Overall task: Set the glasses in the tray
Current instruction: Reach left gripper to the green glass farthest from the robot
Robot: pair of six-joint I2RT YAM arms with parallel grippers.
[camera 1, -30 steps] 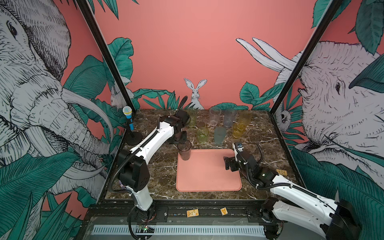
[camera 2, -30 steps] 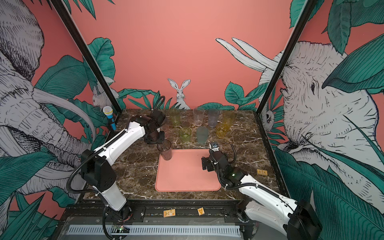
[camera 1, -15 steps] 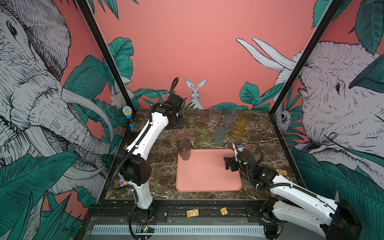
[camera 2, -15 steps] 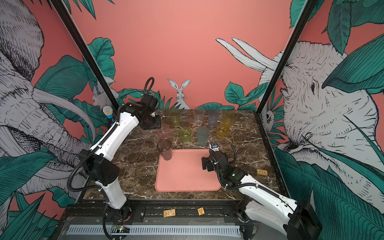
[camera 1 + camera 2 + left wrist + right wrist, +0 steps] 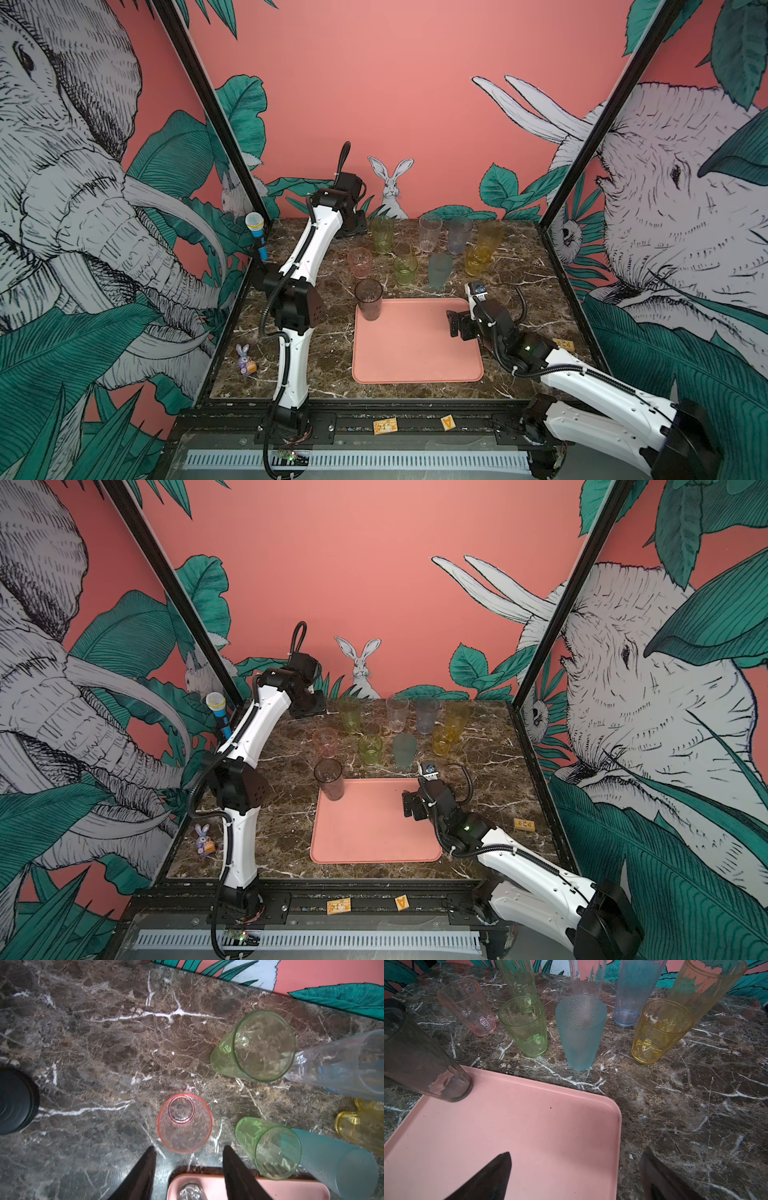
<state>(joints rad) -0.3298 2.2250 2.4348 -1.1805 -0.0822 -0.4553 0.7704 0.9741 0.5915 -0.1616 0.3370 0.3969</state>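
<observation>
The smoky grey glass (image 5: 368, 300) is standing upright in the pink tray's (image 5: 415, 357) far left corner, and the other glasses (image 5: 439, 270) are standing on the marble table (image 5: 328, 336) behind it. My left claw (image 5: 189, 1148) is hanging spread and empty above the pink glass (image 5: 185, 1124). My right claw (image 5: 576, 1153) is gaping wide over the tray's right edge.

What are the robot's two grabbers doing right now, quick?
Left gripper: open, holding nothing.
Right gripper: open, holding nothing.
</observation>
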